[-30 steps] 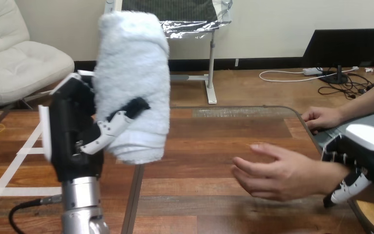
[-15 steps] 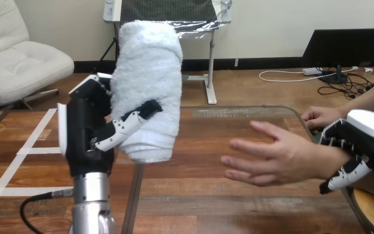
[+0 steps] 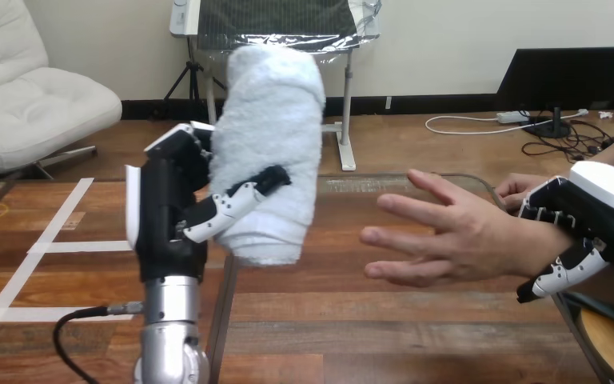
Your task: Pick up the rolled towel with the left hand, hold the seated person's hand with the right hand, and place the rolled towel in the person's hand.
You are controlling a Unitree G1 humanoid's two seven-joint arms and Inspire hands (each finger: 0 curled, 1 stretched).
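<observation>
A white rolled towel (image 3: 270, 136) stands upright in the air, left of centre. My left hand (image 3: 168, 216) is shut on it from the left, its thumb curled across the roll's lower front. The person's hand (image 3: 440, 236) is stretched out flat at the right, fingers spread and pointing left toward the towel, a short gap from it. My right hand (image 3: 588, 220) is shut on the person's wrist at the far right, fingers over the top and thumb below. The person's other hand (image 3: 520, 190) rests on the table's right edge behind it.
The wooden table (image 3: 368, 312) runs under both hands, its far edge behind the person's hand. A wooden stool (image 3: 608, 336) stands at the lower right corner.
My left hand has carried the towel rightward, closing most of the gap to the person's hand. My right hand has lifted the person's wrist a little, and their fingers have spread.
</observation>
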